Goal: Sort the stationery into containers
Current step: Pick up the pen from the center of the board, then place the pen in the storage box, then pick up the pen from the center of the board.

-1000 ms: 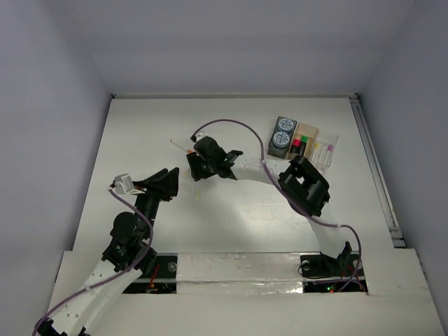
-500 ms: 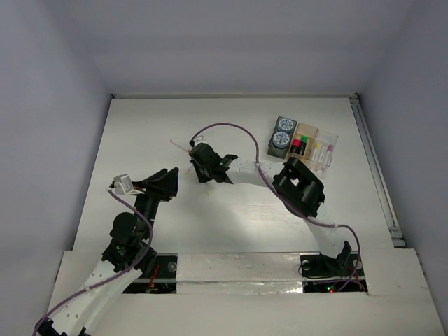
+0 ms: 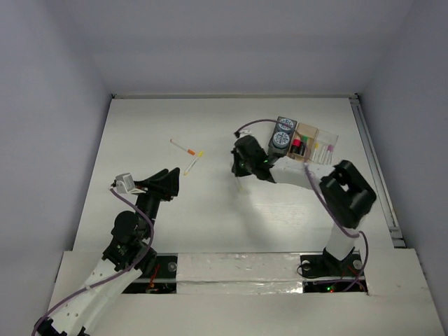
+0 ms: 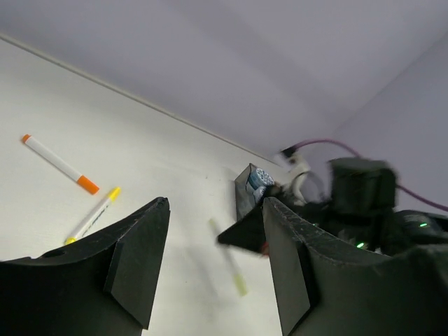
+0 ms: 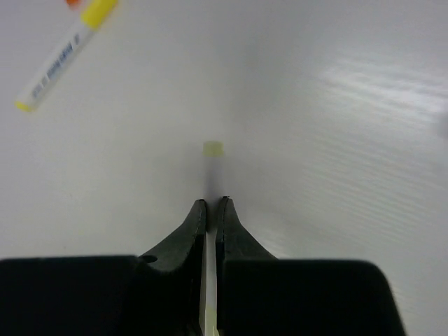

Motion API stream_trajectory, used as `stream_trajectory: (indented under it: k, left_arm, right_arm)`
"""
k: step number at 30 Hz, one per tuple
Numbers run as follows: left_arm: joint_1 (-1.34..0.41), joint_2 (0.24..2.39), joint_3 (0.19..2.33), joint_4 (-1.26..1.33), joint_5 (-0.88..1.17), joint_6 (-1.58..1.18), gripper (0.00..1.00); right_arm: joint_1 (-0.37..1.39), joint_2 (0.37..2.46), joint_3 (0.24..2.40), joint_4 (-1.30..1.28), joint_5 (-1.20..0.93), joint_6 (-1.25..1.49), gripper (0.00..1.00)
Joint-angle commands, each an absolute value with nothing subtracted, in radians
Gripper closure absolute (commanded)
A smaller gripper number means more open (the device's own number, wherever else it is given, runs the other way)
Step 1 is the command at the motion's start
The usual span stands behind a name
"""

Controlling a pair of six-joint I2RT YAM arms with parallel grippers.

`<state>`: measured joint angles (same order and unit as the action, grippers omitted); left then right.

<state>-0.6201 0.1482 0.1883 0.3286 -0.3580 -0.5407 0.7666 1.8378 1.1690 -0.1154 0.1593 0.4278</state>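
Looks like a robotics lab test cell, nothing like a home or office. A bare white table is boxed in by plain grey-lilac walls on three sides. A left arm and a right arm are bolted at the near edge. Purple cables are looped along them. Silver tape is stuck across the front, and a metal rail is fitted down the right side.
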Motion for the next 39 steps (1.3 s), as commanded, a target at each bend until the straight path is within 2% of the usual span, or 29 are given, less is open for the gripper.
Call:
stream_trajectory:
  k: [1,6,11,16,23,24,27,28,31,36,39]
  left_arm:
    - [-0.620,0.158,0.189,0.373,-0.344,-0.543,0.48]
    - [-0.620,0.161,0.187,0.383,-0.324,-0.541,0.48]
    - [-0.620,0.184,0.189,0.394,-0.313,-0.540,0.48]
    - [-0.620,0.201,0.187,0.402,-0.311,-0.540,0.48]
    - [-0.620,0.215,0.187,0.410,-0.308,-0.540,0.48]
    - [-0.620,0.215,0.187,0.410,-0.310,-0.538,0.48]
    - [-0.620,0.215,0.186,0.411,-0.310,-0.538,0.48]
    - [-0.620,0.218,0.186,0.411,-0.308,-0.538,0.48]
    - [-0.620,0.230,0.184,0.422,-0.302,-0.538,0.48]
    - [-0.620,0.282,0.190,0.437,-0.308,-0.526,0.48]
    - [-0.620,0.345,0.209,0.423,-0.351,-0.512,0.49]
  right_arm:
    - [0.643,1.613,1.109,0.078,0.104,0.476,1.00]
    - [0.293,1.457,0.982,0.081,0.066,0.469,1.00]
    - [0.002,1.473,0.965,0.052,-0.003,0.468,1.00]
    - [-0.107,1.528,0.974,0.052,0.012,0.431,1.00]
    - [-0.127,1.615,1.006,0.060,0.071,0.411,1.00]
    - [-0.127,1.618,1.002,0.063,0.077,0.413,0.98]
    - [-0.127,1.609,0.986,0.064,0.094,0.422,0.69]
    - [-0.127,1.600,0.980,0.069,0.095,0.423,0.54]
    - [-0.127,1.565,0.968,0.074,0.074,0.426,0.41]
    - [-0.069,1.505,0.939,0.121,-0.032,0.423,0.40]
    - [0.049,1.480,0.934,0.130,-0.066,0.428,0.40]
